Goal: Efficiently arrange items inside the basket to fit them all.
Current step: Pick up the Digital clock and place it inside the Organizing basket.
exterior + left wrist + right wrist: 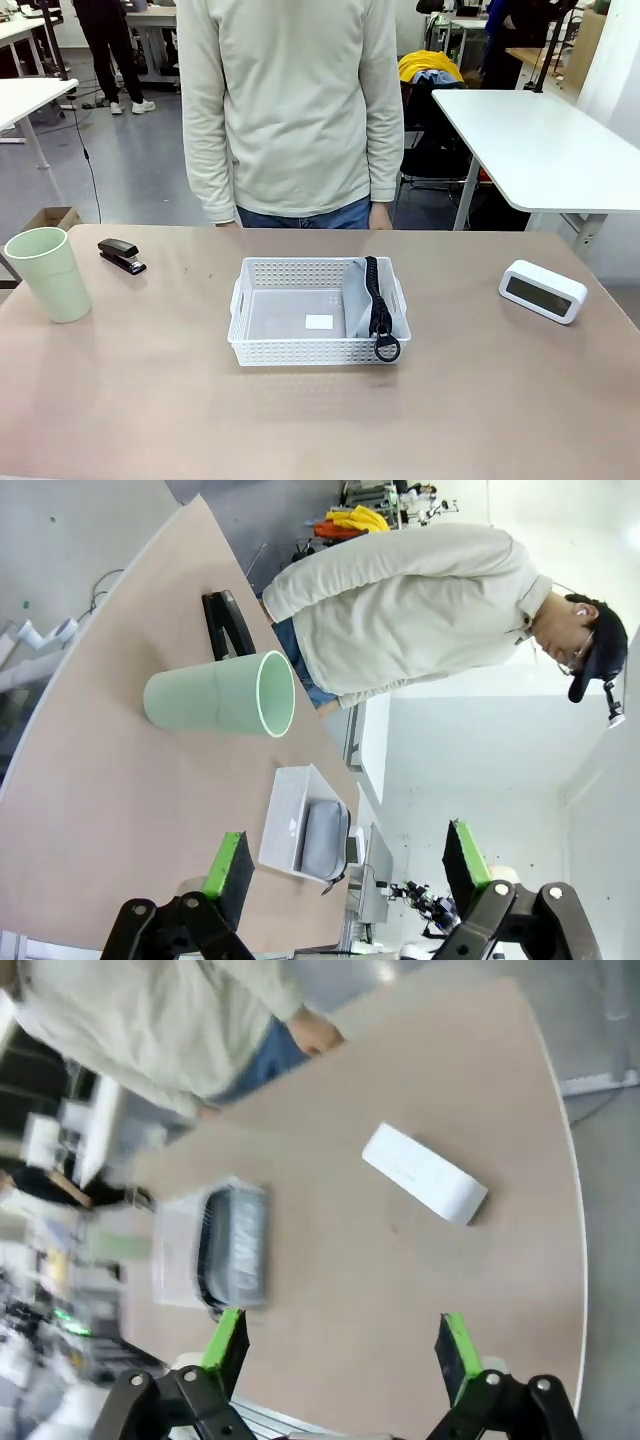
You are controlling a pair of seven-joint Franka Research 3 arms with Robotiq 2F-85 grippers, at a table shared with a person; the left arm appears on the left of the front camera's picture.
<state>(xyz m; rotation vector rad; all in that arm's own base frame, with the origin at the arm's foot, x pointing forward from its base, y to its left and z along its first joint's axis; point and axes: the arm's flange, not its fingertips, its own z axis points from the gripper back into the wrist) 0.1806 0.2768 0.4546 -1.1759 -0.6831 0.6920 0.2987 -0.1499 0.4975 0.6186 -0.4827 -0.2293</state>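
Note:
The white basket (pixel 318 312) sits mid-table with the grey pouch (pixel 362 298) standing on edge against its right wall, black strap (pixel 377 300) on top. The pale green cup (pixel 48 274) stands at the far left, the small black stapler (pixel 121 255) just behind it. The white rounded box (pixel 542 290) lies at the right. In the left wrist view my left gripper (pixel 345 865) is open, high above the table, facing the cup (pixel 220 694), stapler (pixel 227 626) and basket (pixel 290 819). My right gripper (pixel 342 1350) is open above the table, short of the box (pixel 424 1173) and the pouch (pixel 236 1244) in the basket (pixel 175 1260).
A person in a cream sweater (pixel 290 110) stands at the far edge, hands at their sides. The tabletop (pixel 320 420) in front of the basket is bare. Another white table (pixel 540 140) stands behind at the right.

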